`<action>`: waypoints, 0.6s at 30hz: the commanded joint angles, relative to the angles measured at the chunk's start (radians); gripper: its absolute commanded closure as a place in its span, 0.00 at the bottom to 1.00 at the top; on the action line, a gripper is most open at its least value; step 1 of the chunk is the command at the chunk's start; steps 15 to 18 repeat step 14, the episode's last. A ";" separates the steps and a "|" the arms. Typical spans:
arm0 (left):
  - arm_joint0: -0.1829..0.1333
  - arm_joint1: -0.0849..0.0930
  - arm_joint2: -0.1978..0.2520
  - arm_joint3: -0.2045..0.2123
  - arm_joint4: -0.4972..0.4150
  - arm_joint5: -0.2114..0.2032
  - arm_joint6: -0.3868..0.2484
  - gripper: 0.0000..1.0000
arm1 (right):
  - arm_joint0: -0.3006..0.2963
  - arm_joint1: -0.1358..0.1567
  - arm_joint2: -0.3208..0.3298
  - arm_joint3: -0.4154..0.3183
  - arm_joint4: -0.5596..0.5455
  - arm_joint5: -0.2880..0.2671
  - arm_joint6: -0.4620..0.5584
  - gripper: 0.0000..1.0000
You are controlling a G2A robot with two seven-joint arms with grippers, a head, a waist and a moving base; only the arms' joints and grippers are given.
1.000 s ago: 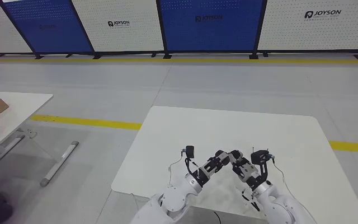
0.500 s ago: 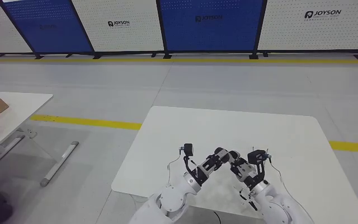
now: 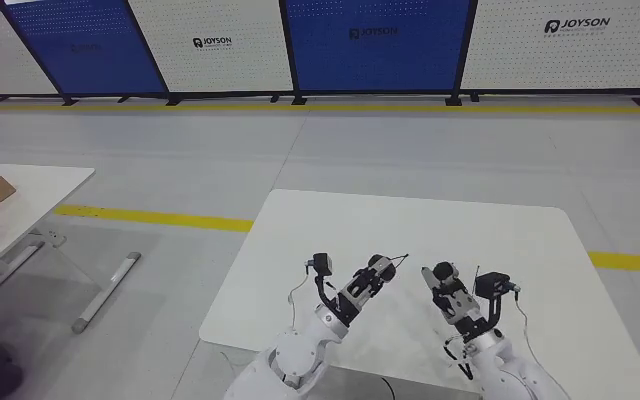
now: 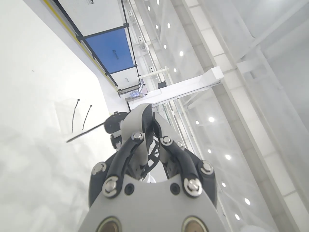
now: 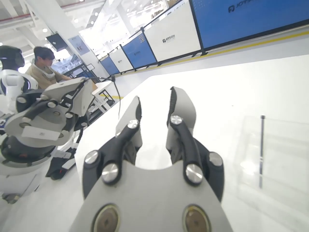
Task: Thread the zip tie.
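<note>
My left gripper point(image 3: 383, 263) is shut on a thin black zip tie point(image 3: 398, 259), held above the white table point(image 3: 420, 220) near its front edge. In the left wrist view the zip tie point(image 4: 84, 132) sticks out sideways past the closed left gripper point(image 4: 147, 108). The right wrist view has the left gripper point(image 5: 87, 81) off to one side, with the zip tie point(image 5: 117, 97) hanging down from its tip. My right gripper point(image 3: 438, 272) stands a short way to the right of it, apart from the tie. In its own view the right gripper point(image 5: 154, 92) is open, with nothing between its fingers.
Two spare black zip ties point(image 4: 74, 117) lie side by side on the table. One of them lies in a clear flat tray point(image 5: 282, 146) beside the right gripper. The table's far half is bare white surface.
The two grippers were touching tip to tip near the table's front. They have drawn apart: the left one went left with the zip tie, the right one went right.
</note>
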 commanded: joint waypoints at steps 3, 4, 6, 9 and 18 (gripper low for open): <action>0.019 -0.001 -0.043 -0.021 -0.029 0.000 0.009 1.00 | -0.084 0.006 0.087 -0.050 0.060 -0.009 -0.121 0.00; 0.022 -0.002 -0.052 -0.026 -0.034 0.000 0.011 1.00 | -0.106 0.007 0.110 -0.060 0.080 -0.018 -0.147 0.00; 0.031 -0.005 -0.073 -0.034 -0.045 0.000 0.036 1.00 | -0.153 0.010 0.166 -0.080 0.161 -0.028 -0.203 0.00; 0.037 -0.013 -0.091 -0.034 -0.042 0.000 0.080 1.00 | -0.193 0.015 0.214 -0.107 0.220 -0.028 -0.214 0.00; 0.039 -0.017 -0.086 -0.030 -0.058 0.000 0.071 1.00 | -0.193 0.015 0.214 -0.107 0.220 -0.028 -0.214 0.00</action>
